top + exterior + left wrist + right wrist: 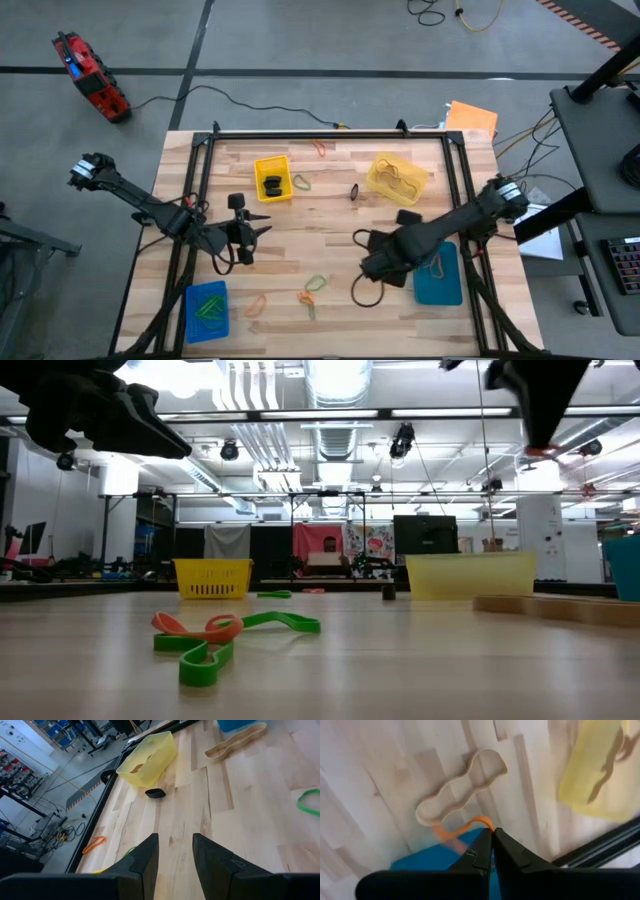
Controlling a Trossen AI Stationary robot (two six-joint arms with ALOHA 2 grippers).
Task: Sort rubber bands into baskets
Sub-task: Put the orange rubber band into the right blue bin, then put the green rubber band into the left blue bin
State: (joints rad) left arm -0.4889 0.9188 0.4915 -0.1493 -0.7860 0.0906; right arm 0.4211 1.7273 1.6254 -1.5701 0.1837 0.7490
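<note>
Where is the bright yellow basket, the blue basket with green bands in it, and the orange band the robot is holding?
bright yellow basket [259, 166]: high view, its left rim.
blue basket [193, 320]: high view, its left wall.
orange rubber band [465, 826]: right wrist view, the loop above the right gripper's shut fingers.

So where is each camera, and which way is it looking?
High view: above the table, looking straight down; both arms show.
Low view: at tabletop height, looking level into the room; arms hang at top.
Left wrist view: on the left arm, looking past its open left tool.
Right wrist view: on the right arm, past the right tool, shut on an orange rubber band.
All four share the pale yellow basket.
</note>
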